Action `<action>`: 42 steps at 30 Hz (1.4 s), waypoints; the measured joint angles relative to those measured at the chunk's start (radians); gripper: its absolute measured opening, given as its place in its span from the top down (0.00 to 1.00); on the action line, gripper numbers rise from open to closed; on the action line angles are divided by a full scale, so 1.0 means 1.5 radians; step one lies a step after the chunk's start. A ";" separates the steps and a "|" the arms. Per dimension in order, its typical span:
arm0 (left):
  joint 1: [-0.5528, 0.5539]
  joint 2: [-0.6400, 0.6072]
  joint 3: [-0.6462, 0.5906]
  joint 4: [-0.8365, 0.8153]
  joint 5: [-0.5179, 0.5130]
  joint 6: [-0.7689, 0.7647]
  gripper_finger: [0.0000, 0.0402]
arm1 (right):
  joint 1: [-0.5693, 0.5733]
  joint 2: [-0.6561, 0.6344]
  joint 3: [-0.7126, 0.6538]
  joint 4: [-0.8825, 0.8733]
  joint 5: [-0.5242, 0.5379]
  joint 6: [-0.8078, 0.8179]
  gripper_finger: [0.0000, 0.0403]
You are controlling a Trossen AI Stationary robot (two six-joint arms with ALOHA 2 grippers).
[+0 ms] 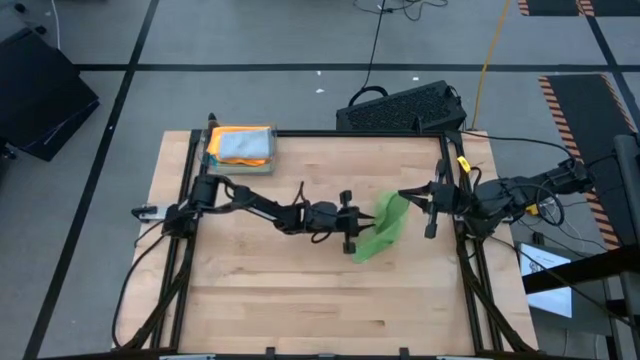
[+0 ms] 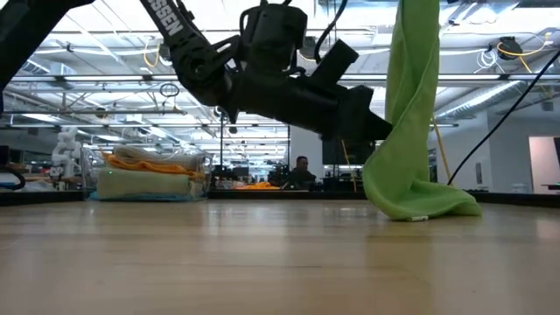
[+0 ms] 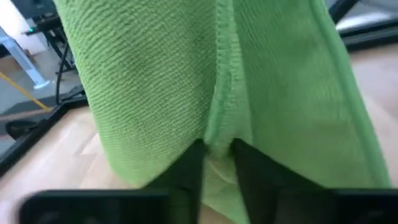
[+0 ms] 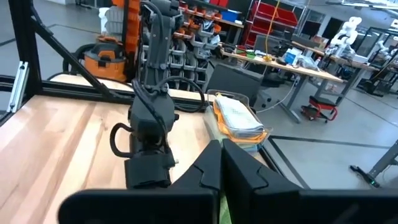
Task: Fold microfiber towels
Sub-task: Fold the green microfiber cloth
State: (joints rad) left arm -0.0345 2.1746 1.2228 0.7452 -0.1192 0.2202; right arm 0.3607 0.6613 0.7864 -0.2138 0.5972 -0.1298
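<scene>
High view: left gripper at bright green towel, mid-table.

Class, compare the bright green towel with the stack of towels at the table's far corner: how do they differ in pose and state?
The bright green towel hangs unfolded, held up by the right gripper, its lower end resting on the table; the stack of towels lies flat. The green towel is single; the stack has several layers. Both are soft cloths.
</scene>
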 joint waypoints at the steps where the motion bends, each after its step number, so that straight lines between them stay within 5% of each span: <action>1: 0.001 -0.002 0.000 -0.008 0.000 0.013 0.84 | 0.000 0.000 0.000 0.000 0.000 0.003 1.00; 4: 0.007 -0.038 -0.001 -0.083 -0.003 0.036 0.97 | 0.000 -0.005 0.000 -0.001 0.000 0.011 1.00; 11: 0.014 -0.175 -0.002 -0.328 -0.195 0.044 0.99 | -0.001 -0.011 -0.003 -0.045 0.003 0.044 1.00; 16: 0.025 -0.260 -0.002 -0.370 -0.305 0.063 0.99 | -0.017 0.017 -0.023 0.024 0.037 0.023 1.00; 22: -0.008 -0.386 -0.001 -0.427 -0.270 0.079 0.99 | -0.009 0.065 0.007 0.148 -0.017 -0.003 1.00; 28: -0.111 -0.514 -0.001 -0.509 -0.248 0.039 0.99 | 0.058 0.095 0.101 0.079 -0.019 0.011 1.00; 34: -0.205 -0.574 -0.001 -0.529 -0.147 -0.007 0.99 | 0.122 0.094 0.154 0.060 -0.148 0.051 1.00; 38: -0.226 -0.578 -0.001 -0.563 -0.261 0.004 0.99 | 0.131 0.088 0.151 0.039 -0.143 0.053 1.00; 42: -0.172 -0.565 -0.001 -0.640 -0.324 -0.020 0.99 | 0.108 0.089 0.104 0.037 -0.047 0.034 1.00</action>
State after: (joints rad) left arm -0.2929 1.3277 1.2209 -0.2152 -0.6047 0.1904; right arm 0.5229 0.7951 0.9422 -0.1589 0.5271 -0.0794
